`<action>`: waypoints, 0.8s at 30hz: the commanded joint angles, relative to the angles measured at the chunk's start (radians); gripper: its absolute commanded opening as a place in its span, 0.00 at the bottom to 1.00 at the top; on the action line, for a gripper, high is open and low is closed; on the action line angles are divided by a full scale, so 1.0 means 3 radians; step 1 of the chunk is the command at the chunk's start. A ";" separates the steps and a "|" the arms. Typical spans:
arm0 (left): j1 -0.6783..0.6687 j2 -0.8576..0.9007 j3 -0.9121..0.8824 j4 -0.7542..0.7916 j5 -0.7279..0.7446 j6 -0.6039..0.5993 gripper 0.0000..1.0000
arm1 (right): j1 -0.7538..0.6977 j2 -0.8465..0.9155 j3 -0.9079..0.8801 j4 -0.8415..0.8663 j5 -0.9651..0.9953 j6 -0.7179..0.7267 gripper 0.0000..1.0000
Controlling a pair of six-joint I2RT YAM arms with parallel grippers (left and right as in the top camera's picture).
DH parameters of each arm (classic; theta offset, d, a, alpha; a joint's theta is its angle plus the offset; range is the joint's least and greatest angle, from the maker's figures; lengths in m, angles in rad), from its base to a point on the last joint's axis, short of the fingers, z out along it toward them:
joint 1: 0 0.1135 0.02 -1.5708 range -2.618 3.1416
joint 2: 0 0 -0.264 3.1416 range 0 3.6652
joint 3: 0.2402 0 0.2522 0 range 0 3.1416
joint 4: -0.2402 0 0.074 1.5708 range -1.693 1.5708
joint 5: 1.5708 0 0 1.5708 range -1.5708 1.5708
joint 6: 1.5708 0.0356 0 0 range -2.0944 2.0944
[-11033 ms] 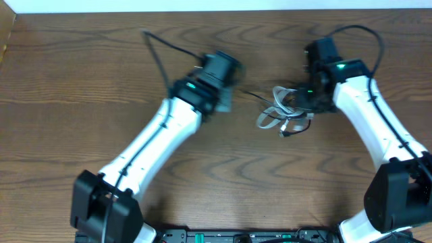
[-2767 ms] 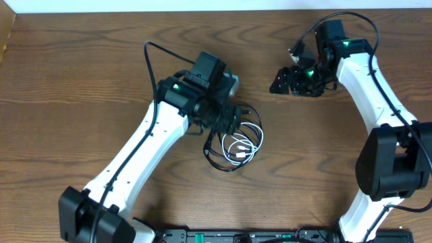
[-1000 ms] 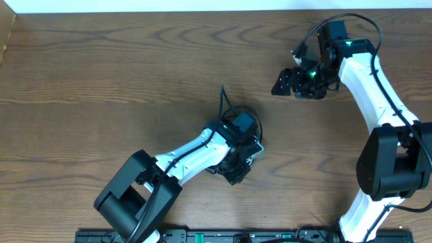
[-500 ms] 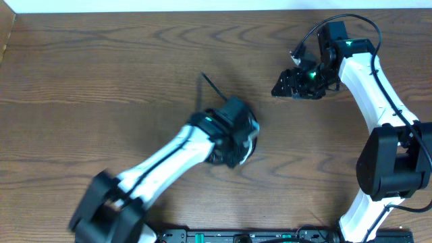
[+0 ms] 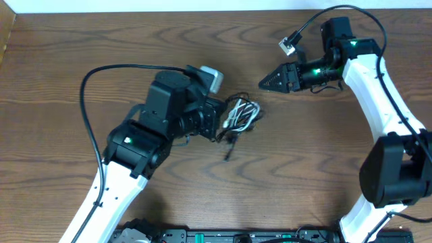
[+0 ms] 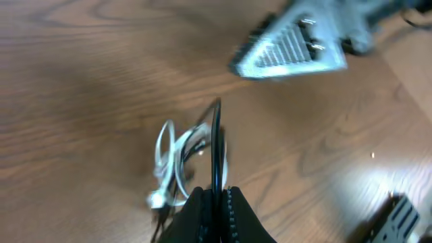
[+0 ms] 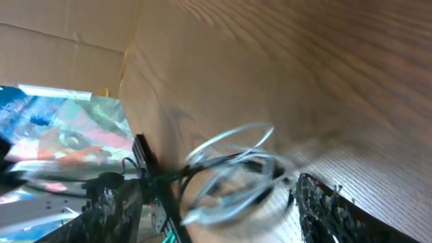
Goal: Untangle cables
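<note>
Pinching the black cable [image 6: 216, 145] in the left gripper [image 6: 216, 197], fingers closed tight on one strand rising out of the heap. Finding both cables [image 5: 241, 115] bundled together in the air above the wooden table [image 5: 74, 61], right at the left gripper's tips. Seeing the white cable [image 6: 164, 158] looping through the black one, with a plug end low on the heap's left side in the left wrist view. Holding the right gripper [image 5: 264, 84] near the heap but apart from it, spread wide and gripping nothing, going by the right wrist view.

Judging the risks:
- Risking, by lifting on that single black strand, hauling the whole knot along with the white loops, freeing nothing.
- Risking, by pulling with nothing anchoring the white cord, cinching the loops tighter.
- Risking slip of a thin cord out of a fingertip pinch.
- Risking a poorly aimed grab from the right, given motion blur in both wrist views.
- Watching for snagging on the arm's own thick black lead [image 5: 91, 81].

Containers: noting none holding anything. Noting only a cardboard edge [image 5: 5, 40] at the table's far-left corner; not able to tell whether a box, or what inside.
</note>
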 commanded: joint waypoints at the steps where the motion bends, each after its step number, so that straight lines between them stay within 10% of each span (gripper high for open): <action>1: 0.0145 -0.0046 0.0015 0.0079 0.0066 -0.0245 0.07 | -0.0036 -0.0131 0.0011 0.0005 0.0057 0.0275 0.66; 24: 0.0312 -0.0037 0.0015 0.1155 0.0028 -0.1296 0.07 | 0.0732 -0.0123 -0.0436 0.0954 0.1218 0.1755 0.56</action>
